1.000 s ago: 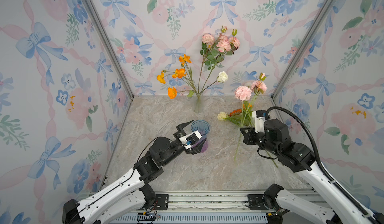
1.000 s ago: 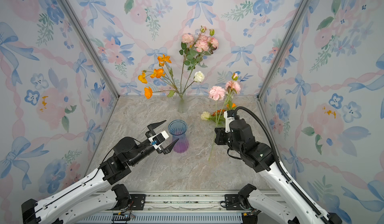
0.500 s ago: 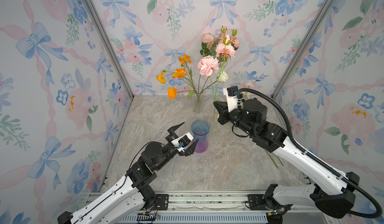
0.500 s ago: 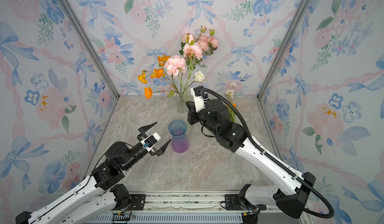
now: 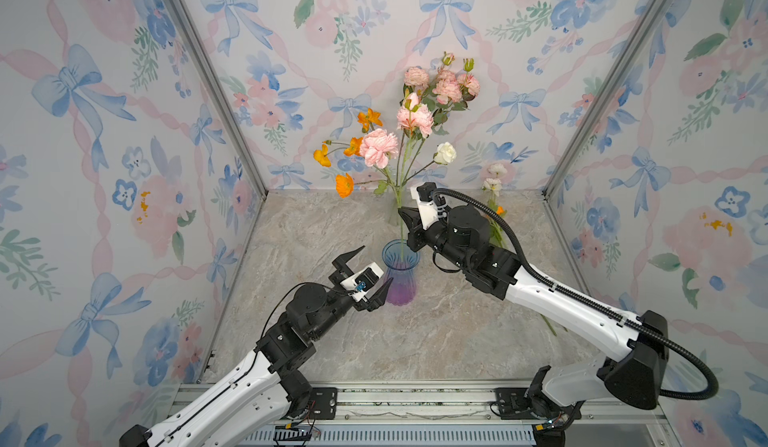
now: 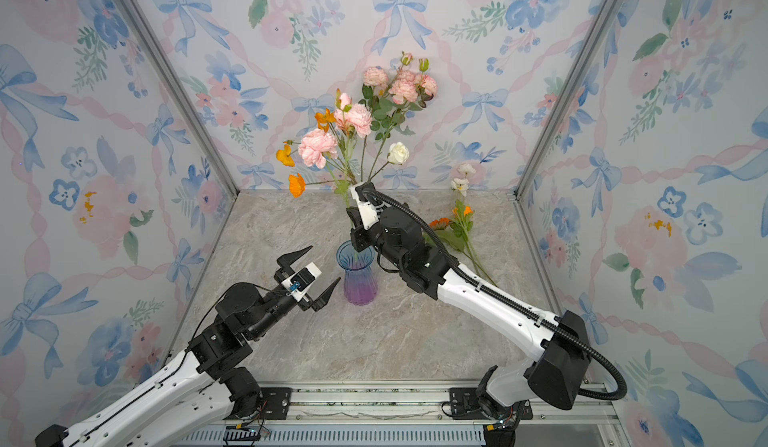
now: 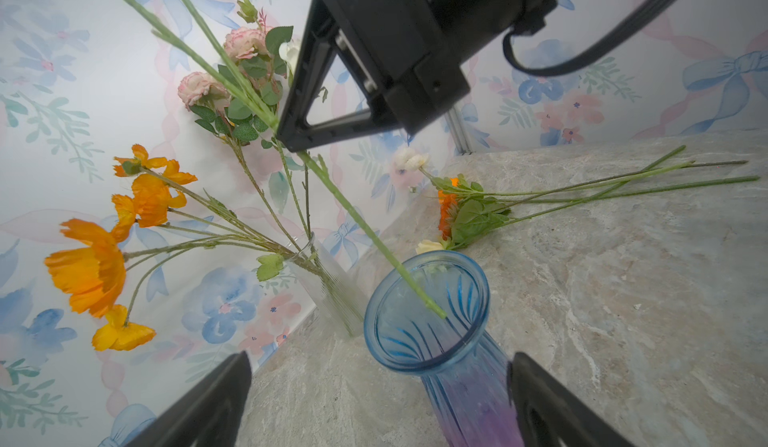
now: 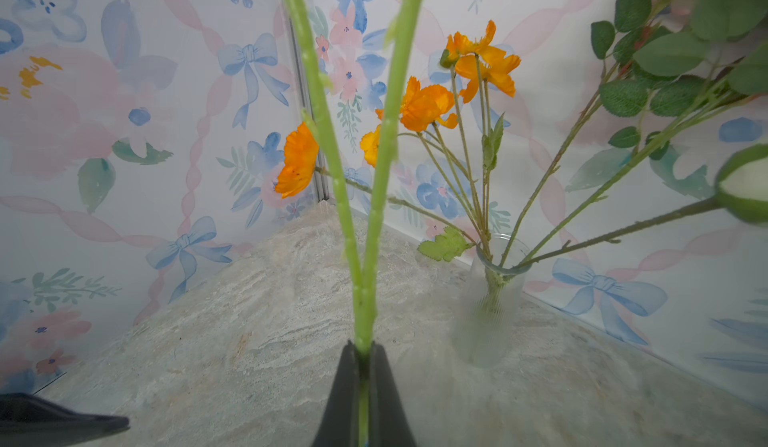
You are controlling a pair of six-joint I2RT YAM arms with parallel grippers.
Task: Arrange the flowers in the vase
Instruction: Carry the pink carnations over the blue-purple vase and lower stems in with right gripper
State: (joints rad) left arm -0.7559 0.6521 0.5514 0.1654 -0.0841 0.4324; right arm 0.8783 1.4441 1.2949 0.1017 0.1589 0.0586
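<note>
Three papered walls close in the grey marbled counter [image 5: 415,341]. Its front lies bare between my arms, but the back is crowded: a clear ribbed glass vase [image 7: 332,295] of orange, pink and white blooms stands by the rear wall, and loose green-stemmed flowers [image 6: 457,229] lie toward the right rear corner. My right jaws are clamped on a forked green stem with pink ruffled blooms [image 5: 378,148], above the blue-to-purple fluted glass vase [image 5: 400,274] — the stem's foot dips inside its mouth. My left jaws stand wide apart, well above the counter by that vase, one tip just beside its body — whether it touches I cannot tell.
</note>
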